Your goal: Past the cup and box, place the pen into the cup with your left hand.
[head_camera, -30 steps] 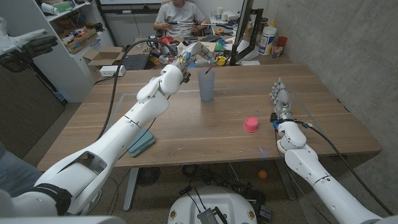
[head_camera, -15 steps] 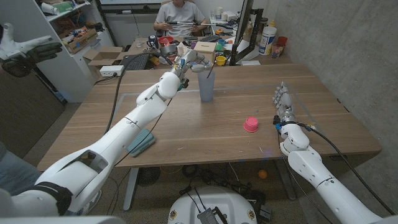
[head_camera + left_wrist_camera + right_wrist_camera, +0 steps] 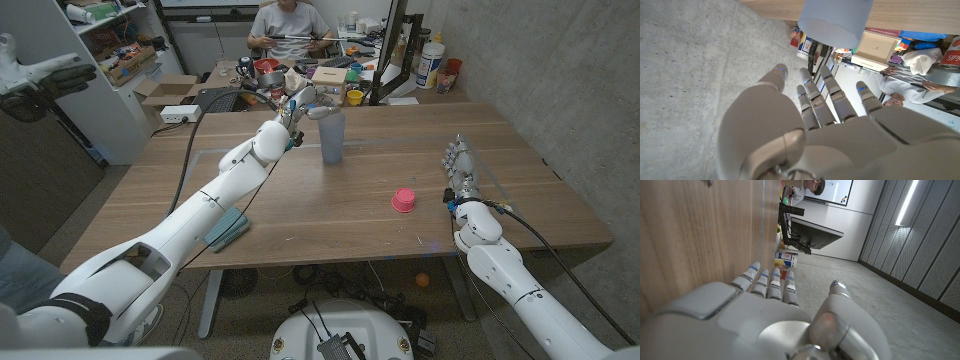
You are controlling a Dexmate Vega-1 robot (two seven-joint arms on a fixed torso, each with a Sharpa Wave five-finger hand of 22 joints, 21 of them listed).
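A second ago the left hand [image 3: 303, 101] was right over the tall grey cup [image 3: 332, 137], and a dark pen leaned at the cup's rim. Now the hand has come back a little and sits just beside the cup, near its top. Its fingers are spread apart and hold nothing. It has let go.

I think the pen has dropped into the cup, so the job looks just about done. I cannot see the pen itself now; the cup's side is cloudy and nothing sticks up over the rim.

The tall cup stands upright at the far side of the surface [image 3: 300, 190]. A small pink cup [image 3: 403, 200] sits nearer, well apart from it. A blue-green box [image 3: 228, 228] lies near the front edge.

The right hand [image 3: 462, 165] waits on the far right with straight fingers, holding nothing.
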